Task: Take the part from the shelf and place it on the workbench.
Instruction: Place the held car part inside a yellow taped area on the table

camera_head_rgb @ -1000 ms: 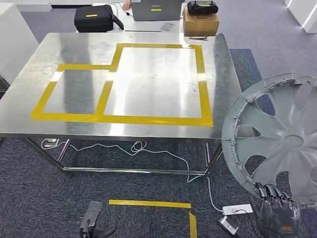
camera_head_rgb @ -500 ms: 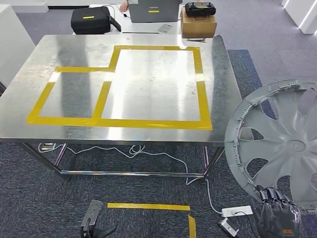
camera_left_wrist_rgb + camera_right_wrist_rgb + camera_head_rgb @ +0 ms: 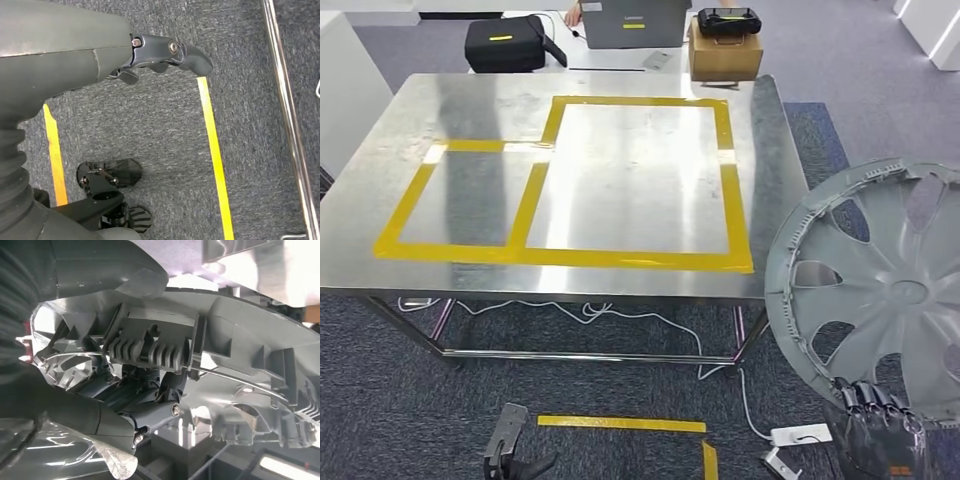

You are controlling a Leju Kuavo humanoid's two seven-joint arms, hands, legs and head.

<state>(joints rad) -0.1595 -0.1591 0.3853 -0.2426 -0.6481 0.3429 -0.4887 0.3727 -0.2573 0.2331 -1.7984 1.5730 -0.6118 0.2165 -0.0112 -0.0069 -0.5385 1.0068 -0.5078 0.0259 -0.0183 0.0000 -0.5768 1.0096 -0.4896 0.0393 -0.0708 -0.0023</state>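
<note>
One grey wheel cover [image 3: 882, 290] is up in my right hand [image 3: 878, 440], fingers clamped on its lower rim, ribbed back side facing me, the disc held upright beside the steel workbench [image 3: 388, 270] and off its right end. Ahead and to the left of that hand lie the workbench's yellow tape squares [image 3: 546, 255]. My left hand [image 3: 166, 52] hangs loose over grey carpet [image 3: 166, 130], fingers apart, holding nothing.
</note>
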